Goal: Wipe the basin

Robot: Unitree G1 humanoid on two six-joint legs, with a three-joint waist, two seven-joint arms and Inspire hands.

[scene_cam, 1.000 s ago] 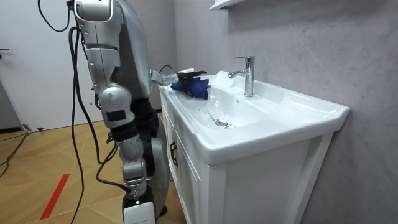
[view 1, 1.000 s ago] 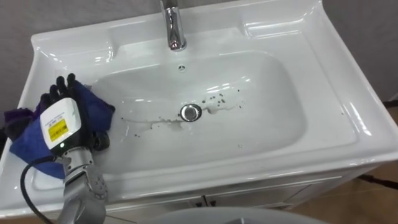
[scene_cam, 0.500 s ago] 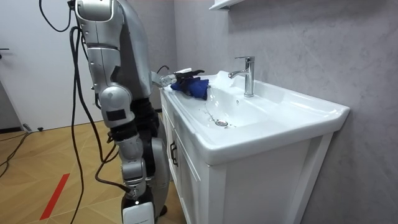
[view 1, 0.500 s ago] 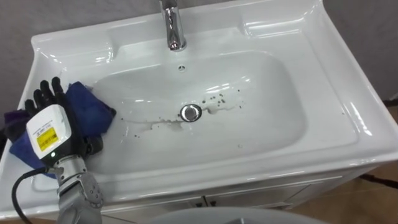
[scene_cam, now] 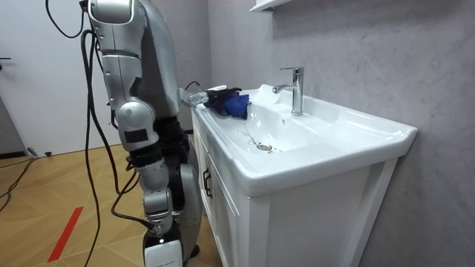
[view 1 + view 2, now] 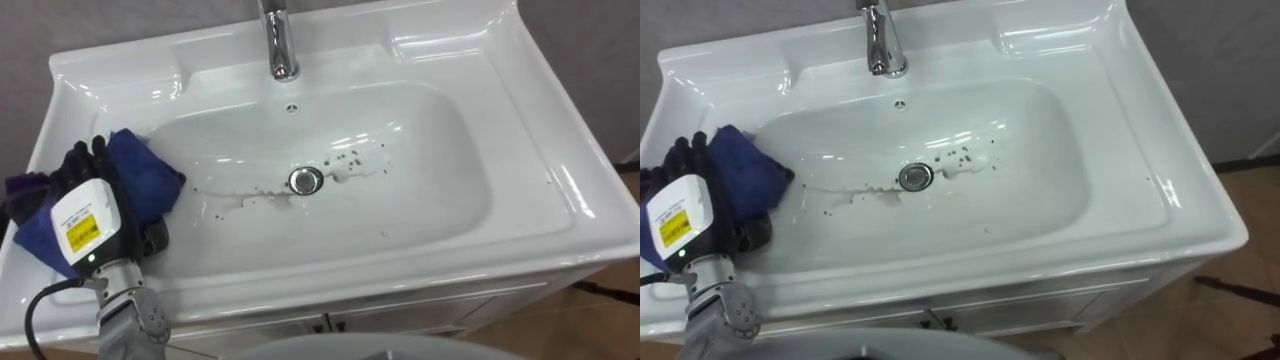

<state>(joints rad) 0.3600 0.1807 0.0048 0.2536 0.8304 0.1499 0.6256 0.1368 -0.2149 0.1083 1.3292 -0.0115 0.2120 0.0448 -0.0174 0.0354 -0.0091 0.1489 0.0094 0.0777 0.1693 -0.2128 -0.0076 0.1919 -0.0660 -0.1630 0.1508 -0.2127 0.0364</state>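
Observation:
The white basin point(image 6: 520, 130) has a chrome drain point(image 6: 307, 180) with dark specks and smears point(image 6: 345, 158) around it and to its left. A dark blue cloth point(image 6: 140, 180) lies bunched on the basin's left rim, hanging slightly over the bowl's edge. My left hand point(image 6: 88, 222) rests on the cloth's near left part, its dark fingers point(image 6: 75, 162) straight over the fabric and the thumb beside it. In the room view the left hand point(image 5: 217, 93) sits on the cloth point(image 5: 234, 106) at the counter's far end. My right hand point(image 5: 165, 251) hangs low at my side.
A chrome faucet point(image 6: 280, 40) stands at the back of the basin, with an overflow hole point(image 6: 291, 108) below it. I stand at the front of the white vanity cabinet point(image 5: 223, 215). A grey wall is behind it and wooden floor to the room view's left.
My left hand slid left along the rim, then drew back toward me a little. Its fingers stayed straight on the cloth. The cloth barely moved.

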